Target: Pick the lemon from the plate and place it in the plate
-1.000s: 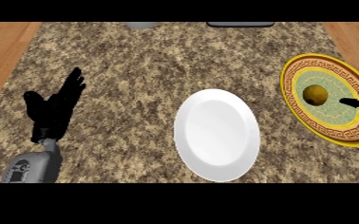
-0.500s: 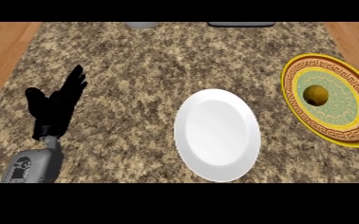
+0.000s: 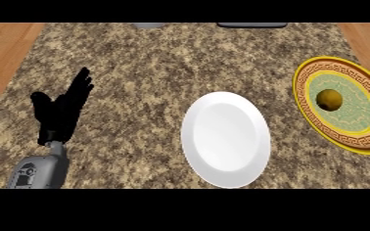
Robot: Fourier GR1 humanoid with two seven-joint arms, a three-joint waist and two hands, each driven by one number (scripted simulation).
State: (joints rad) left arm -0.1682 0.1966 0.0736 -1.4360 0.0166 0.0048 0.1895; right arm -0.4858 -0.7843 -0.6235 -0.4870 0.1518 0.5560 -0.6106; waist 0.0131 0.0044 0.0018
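Speckled granite surface (image 3: pixel 159 63): round yellow lemon (image 3: pixel 330 99) is sitting on the gold-rimmed patterned plate (image 3: pixel 307 78), plain white plate (image 3: pixel 225 138) lying nearby, left hand (image 3: pixel 61 110) resting open, fingers straight.

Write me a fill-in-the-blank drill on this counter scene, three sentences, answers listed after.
1. The lemon lies on the plate with the ______ rim.
2. The white plate holds ______.
3. The only robot hand in view is the ______ one, open with fingers up near the counter's edge.

Missing words: yellow; nothing; left
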